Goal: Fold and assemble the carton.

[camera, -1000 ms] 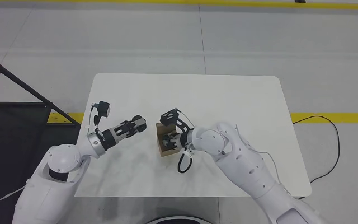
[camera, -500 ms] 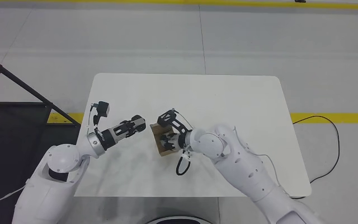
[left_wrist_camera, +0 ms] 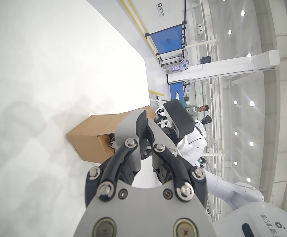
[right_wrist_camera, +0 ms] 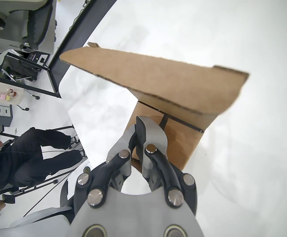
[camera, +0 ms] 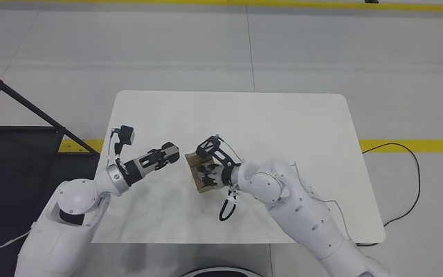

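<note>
Carton (camera: 198, 185) mid-frame on the counter (camera: 291, 124); my right fingers (right_wrist_camera: 140, 134) closed against it, left fingers (left_wrist_camera: 141, 128) closed just beside.

A far wall panel (left_wrist_camera: 160, 10) carries a printed logo.

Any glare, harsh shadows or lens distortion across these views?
Top view: even light, no glare on the table. Left wrist view: ceiling lamps glare as bright spots and the table edge bows. Right wrist view: faint soft shadows beside the carton.
</note>
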Controlling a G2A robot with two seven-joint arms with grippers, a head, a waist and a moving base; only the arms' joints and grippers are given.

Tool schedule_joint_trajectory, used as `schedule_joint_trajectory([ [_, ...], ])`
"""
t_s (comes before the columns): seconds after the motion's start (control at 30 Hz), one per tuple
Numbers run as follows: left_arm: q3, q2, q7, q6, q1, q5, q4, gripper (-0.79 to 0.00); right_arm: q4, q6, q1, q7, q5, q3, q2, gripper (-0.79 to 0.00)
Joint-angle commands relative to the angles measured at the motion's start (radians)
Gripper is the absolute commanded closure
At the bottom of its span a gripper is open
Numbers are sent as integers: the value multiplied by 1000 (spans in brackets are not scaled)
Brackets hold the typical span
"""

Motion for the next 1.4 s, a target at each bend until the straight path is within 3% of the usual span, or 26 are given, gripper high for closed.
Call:
schedule_joint_trajectory([
  [0.0, -3, 0, 0, -4, 1, -4, 1, 0, -26, -6, -16, -11, -13, 11, 5, -296],
  [0.47, -26, -1, 4, -13, 15, -10, -12, 0, -230, -39, -139, -34, -122, 103, 43, -366],
  [0.5, -27, -1, 5, -14, 15, -11, -12, 0, -243, -37, -148, -33, -129, 108, 45, -391],
  [0.53, -31, -1, 5, -16, 16, -13, -13, -37, -271, -32, -168, -31, -140, 121, 50, -471],
  [0.57, -34, -1, 5, -19, 16, -15, -12, -145, -290, -28, -183, -26, -146, 132, 54, -591],
  [0.6, -37, -1, 4, -22, 16, -15, -12, -262, -308, -25, -199, -16, -153, 142, 58, -785],
  [0.63, -40, -1, 4, -24, 16, -15, -10, -385, -327, -16, -217, -8, -162, 153, 62, -785],
  [0.67, -45, -1, 4, -25, 15, -16, -9, -625, -339, -6, -231, -4, -168, 160, 65, -785],
  [0.7, -48, 0, 2, -27, 14, -17, -7, -785, -339, -6, -231, -4, -168, 160, 65, -785],
  [1.0, -52, 0, -1, -28, 12, -18, -4, -785, -334, -7, -235, -5, -172, 160, 65, -785],
  [1.13, -52, 0, -1, -28, 12, -18, -4, -785, -300, -69, -269, -23, -262, 162, 77, -785],
  [1.37, -20, -2, 2, -12, -2, 26, 9, -785, -262, -57, -284, -61, -361, 162, 82, -785],
])
